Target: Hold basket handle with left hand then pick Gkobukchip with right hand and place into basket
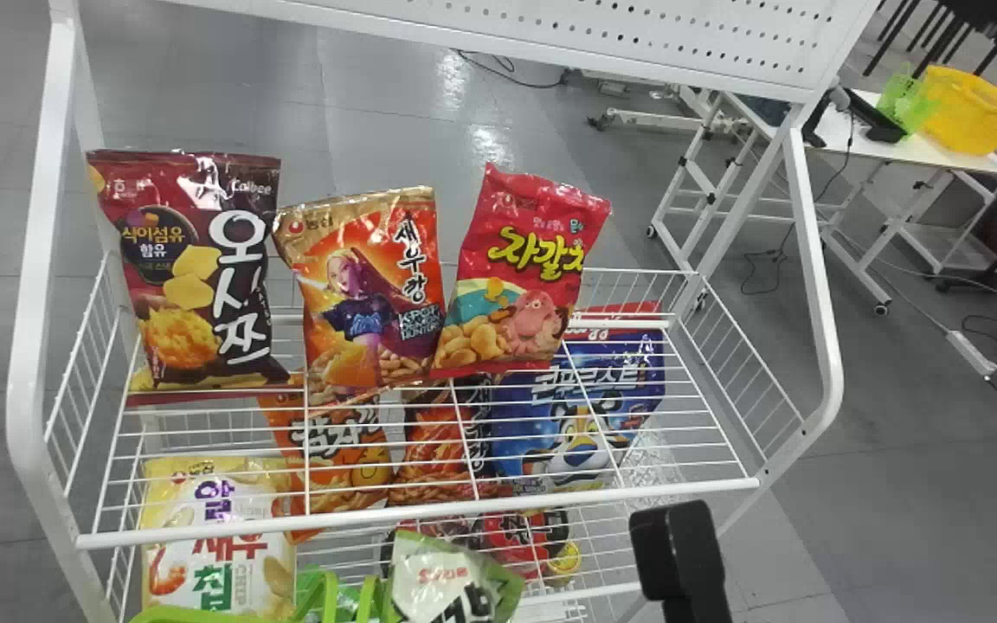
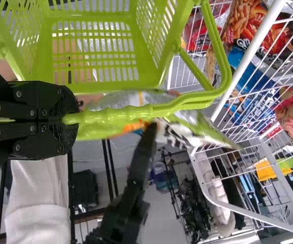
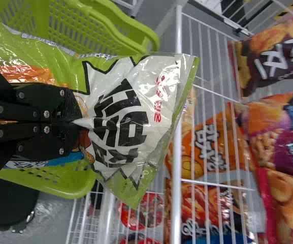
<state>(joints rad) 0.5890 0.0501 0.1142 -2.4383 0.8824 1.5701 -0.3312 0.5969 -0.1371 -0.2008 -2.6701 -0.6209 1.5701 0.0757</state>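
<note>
In the head view the white rack (image 1: 334, 519) holds snack bags (image 1: 516, 285) from nine to twelve o'clock, green basket (image 1: 178, 615) near seven, open floor (image 1: 888, 493) toward four. Right claw (image 1: 678, 554) is pinched closed on Gkobukchip (image 1: 447, 575) at six; left claw (image 2: 72, 120) clamps the basket handle (image 2: 136, 114)

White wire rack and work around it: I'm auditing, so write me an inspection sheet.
Surface: wire shelf holding maroon bag, orange-and-gold bag, red bag.
Job's things: green-and-white snack bag, lime-green plastic basket.
Clutter: blue tiger-print bag below shelf.
Grippers: left gripper shut on basket handle; right gripper shut on snack bag.
Cables: dark cable on floor.
Surroundings: yellow plastic tub on white table.
</note>
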